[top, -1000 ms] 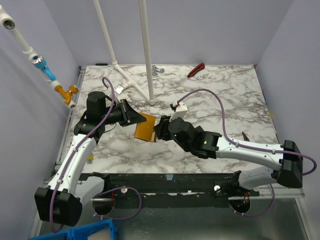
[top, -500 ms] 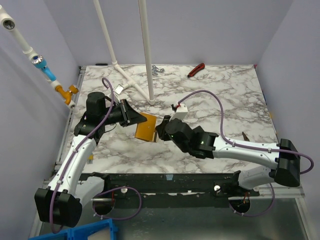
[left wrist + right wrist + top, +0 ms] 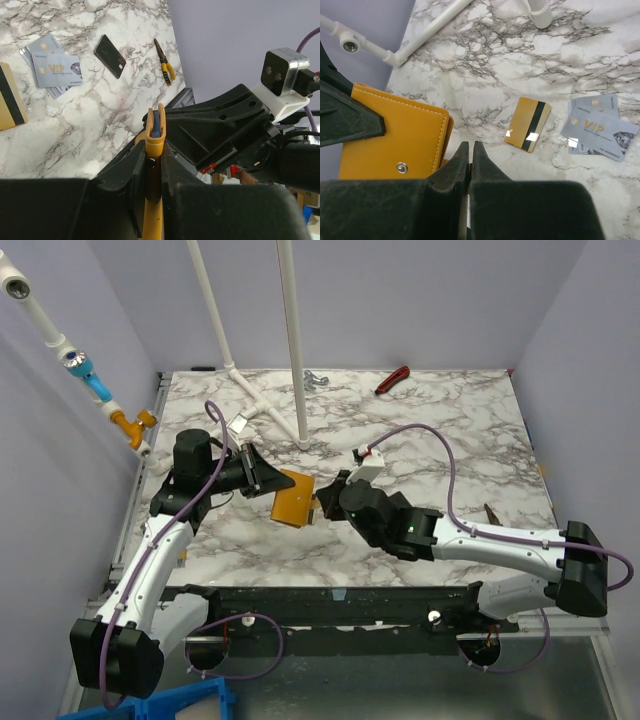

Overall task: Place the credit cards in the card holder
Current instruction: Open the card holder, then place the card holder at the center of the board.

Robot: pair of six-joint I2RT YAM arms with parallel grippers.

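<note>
My left gripper (image 3: 262, 476) (image 3: 155, 150) is shut on the mustard-yellow leather card holder (image 3: 292, 497) (image 3: 155, 136) and holds it edge-up above the table. A pale blue card edge (image 3: 156, 122) shows inside the holder's open mouth. My right gripper (image 3: 325, 502) (image 3: 470, 147) has its jaws pressed together, its tips right beside the holder's edge (image 3: 395, 140). A gold-tan card with a dark stripe (image 3: 527, 117) (image 3: 10, 102) lies flat on the table. Pale grey cards (image 3: 597, 125) (image 3: 52, 67) lie overlapped beside it. The right arm hides these cards in the top view.
A black card (image 3: 111, 49) and yellow-handled pliers (image 3: 164, 62) lie on the marble table (image 3: 480, 440) beyond the grey cards. White pipe posts (image 3: 293, 350) stand at the back. A red tool (image 3: 393, 378) lies at the far edge.
The right wrist has shifted slightly right and back along the holder's edge. The holder has dipped a little. Both grippers stay shut.
</note>
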